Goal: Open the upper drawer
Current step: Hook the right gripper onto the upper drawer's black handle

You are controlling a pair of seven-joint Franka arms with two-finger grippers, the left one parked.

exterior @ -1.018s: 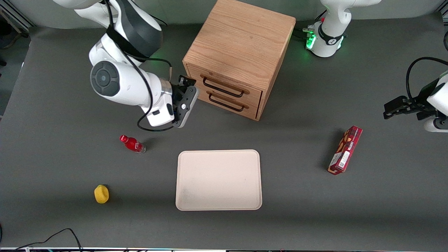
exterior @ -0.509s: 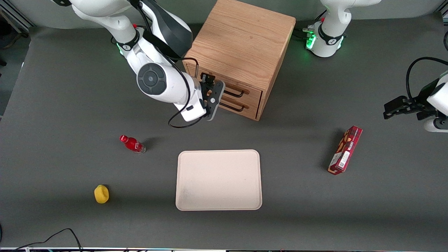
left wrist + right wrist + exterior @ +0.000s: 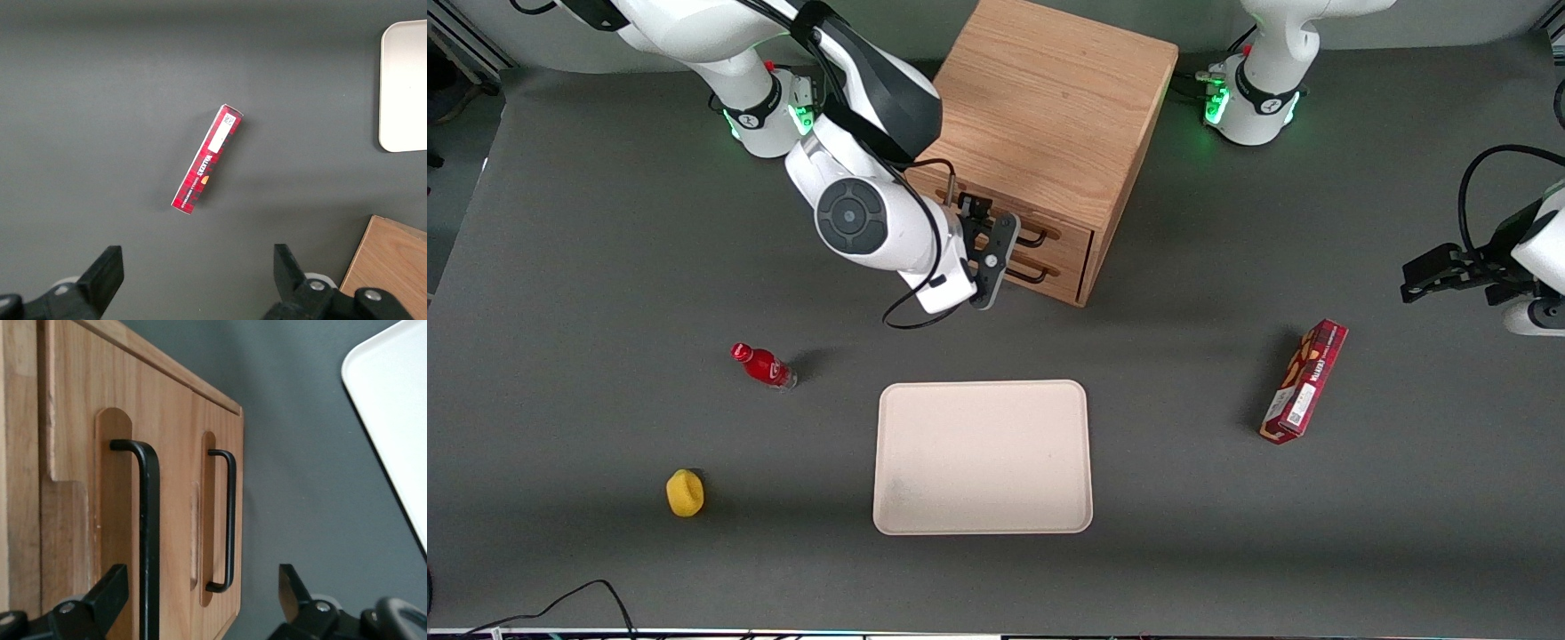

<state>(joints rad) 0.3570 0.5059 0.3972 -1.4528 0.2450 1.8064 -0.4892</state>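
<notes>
The wooden cabinet (image 3: 1040, 107) has two light-oak drawer fronts, both shut. The upper drawer (image 3: 1069, 235) carries a thin black wire handle (image 3: 149, 540); the lower drawer's matching handle (image 3: 230, 520) sits beside it. My right gripper (image 3: 1003, 245) hovers close in front of the drawer fronts and hides most of both handles in the front view. In the right wrist view the gripper (image 3: 197, 600) is open. The upper handle's bar runs between the two black fingertips (image 3: 103, 593), close to one of them, and nothing is gripped.
A cream tray (image 3: 983, 458) lies nearer the front camera than the cabinet. A red bottle (image 3: 763, 365) and a yellow object (image 3: 685, 492) lie toward the working arm's end. A red box (image 3: 1304, 380) lies toward the parked arm's end.
The right arm swung from beside the cabinet's corner to directly in front of the drawer fronts. The gripper now covers most of both handles in the front view.
</notes>
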